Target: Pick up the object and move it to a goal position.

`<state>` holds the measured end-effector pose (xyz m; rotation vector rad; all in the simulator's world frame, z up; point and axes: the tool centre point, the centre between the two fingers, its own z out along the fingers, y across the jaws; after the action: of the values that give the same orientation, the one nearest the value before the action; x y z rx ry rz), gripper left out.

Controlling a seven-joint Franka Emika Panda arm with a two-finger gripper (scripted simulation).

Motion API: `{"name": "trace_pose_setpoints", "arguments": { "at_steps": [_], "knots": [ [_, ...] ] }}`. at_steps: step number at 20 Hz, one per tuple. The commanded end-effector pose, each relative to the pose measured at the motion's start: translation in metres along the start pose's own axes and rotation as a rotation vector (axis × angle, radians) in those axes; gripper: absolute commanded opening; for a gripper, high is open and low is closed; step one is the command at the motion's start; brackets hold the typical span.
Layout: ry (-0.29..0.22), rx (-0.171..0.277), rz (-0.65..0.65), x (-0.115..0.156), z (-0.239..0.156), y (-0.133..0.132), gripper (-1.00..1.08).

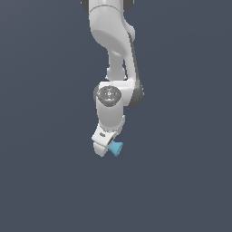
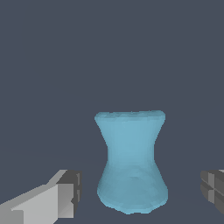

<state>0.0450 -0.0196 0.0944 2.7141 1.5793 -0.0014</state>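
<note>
The gripper [image 2: 139, 194] stands wide, one finger [image 2: 65, 194] low left in the wrist frame and the other at the right edge, neither touching the object [image 2: 131, 164]. That cyan spool sits between them at lower centre, its long axis crossing the line between the fingers. In the exterior view it shows just below centre, beside the gripper's tip.

You get flat, even, fairly dim simulator lighting on a dark slate ground, with no glare and almost no shadows. Edges look coarse, slightly blocky, perhaps from low render resolution.
</note>
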Motion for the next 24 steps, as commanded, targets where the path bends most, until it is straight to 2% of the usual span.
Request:
{"name": "trace_pose_setpoints", "arguments": {
  "at_steps": [1,9,18,23,24],
  "knots": [
    [0.001,0.0,-0.022,0.0,0.002,0.001,1.0],
    [0.001,0.001,-0.028,0.0,0.007,0.001,1.0],
    [0.001,0.001,-0.033,0.0,0.048,0.0,1.0],
    [0.001,0.001,-0.033,0.0,0.053,0.001,1.0],
    [0.001,0.001,-0.033,0.0,0.053,0.001,-1.0]
  ]
}}
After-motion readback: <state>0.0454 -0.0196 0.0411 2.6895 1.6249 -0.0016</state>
